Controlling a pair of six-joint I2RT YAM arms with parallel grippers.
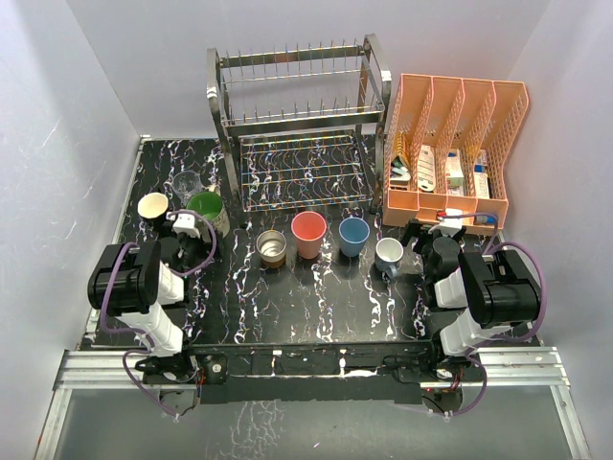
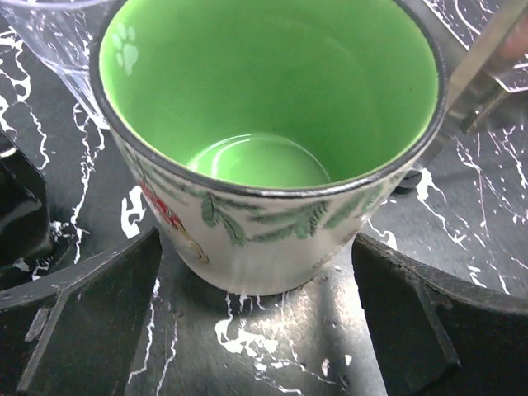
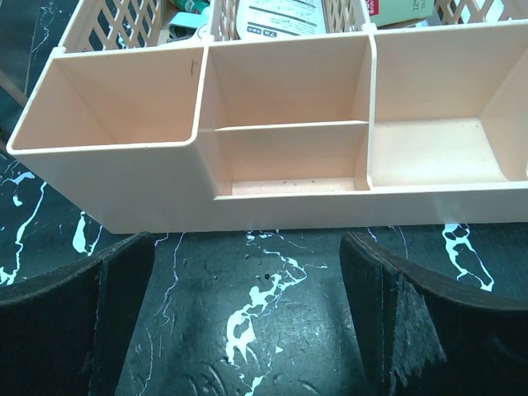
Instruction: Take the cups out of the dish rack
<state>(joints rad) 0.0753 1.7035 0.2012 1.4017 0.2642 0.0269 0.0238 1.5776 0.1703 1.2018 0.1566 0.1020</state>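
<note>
Where left end effector [image 2: 260,326] gapes, green mug [image 2: 272,107] sits.

You'll see a black, white-veined marble-look tabletop [image 1: 316,307] carrying a silver wire dish rack [image 1: 297,120] at upper centre and an orange slotted plastic organizer [image 1: 460,125] at upper right. At left stand a cream cup [image 1: 153,206], a clear glass [image 1: 186,184] and a green-lined mug [image 1: 206,206]. Across the middle stand a brownish metal cup [image 1: 272,247], a salmon-pink tumbler [image 1: 308,233], a blue tumbler [image 1: 354,235] and a pale handled mug [image 1: 388,254].
</note>
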